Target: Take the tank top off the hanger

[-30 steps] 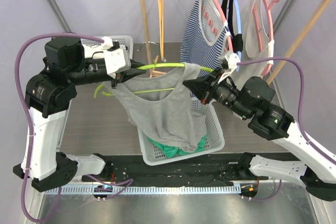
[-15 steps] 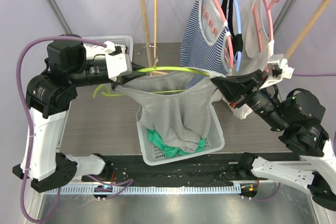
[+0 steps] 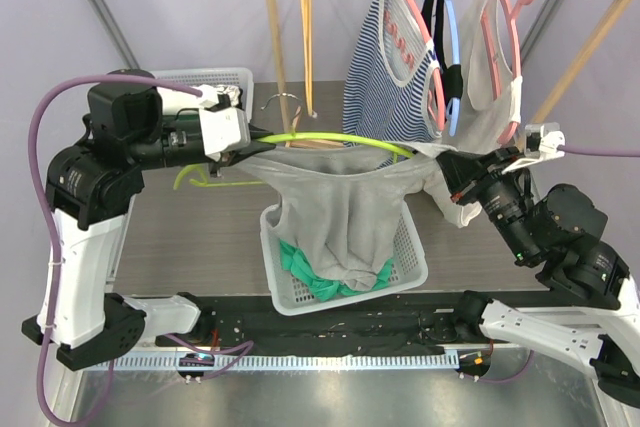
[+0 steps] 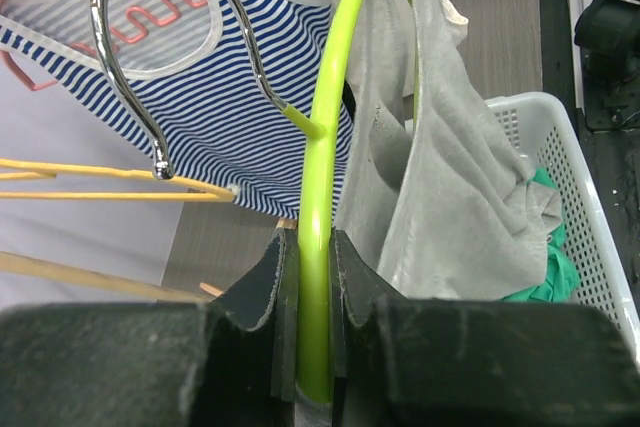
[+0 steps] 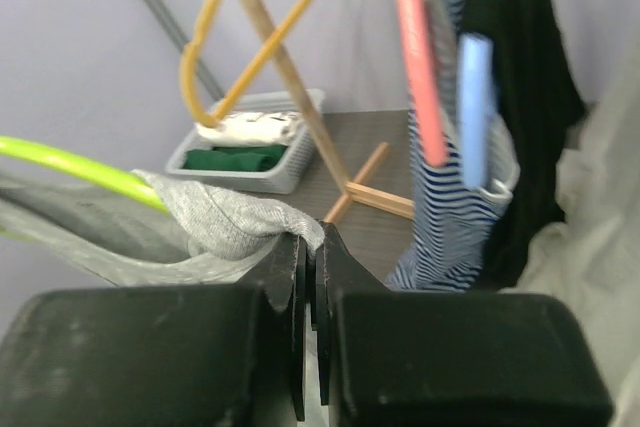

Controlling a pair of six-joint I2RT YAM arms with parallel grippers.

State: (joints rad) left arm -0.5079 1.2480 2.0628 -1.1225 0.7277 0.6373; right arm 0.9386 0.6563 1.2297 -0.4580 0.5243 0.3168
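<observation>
The left gripper point(image 4: 313, 282) squeezes the thin, smooth lime-green hanger point(image 4: 322, 167) tight between its jaws so it can't slip. The right gripper point(image 5: 310, 242) pinches a bunched edge of the soft grey tank top point(image 3: 335, 212) and holds it out sideways, stretched flat (probably to slide it off the hanger's tip). The floppy shirt sags down into the white holey basket point(image 3: 413, 247).
</observation>
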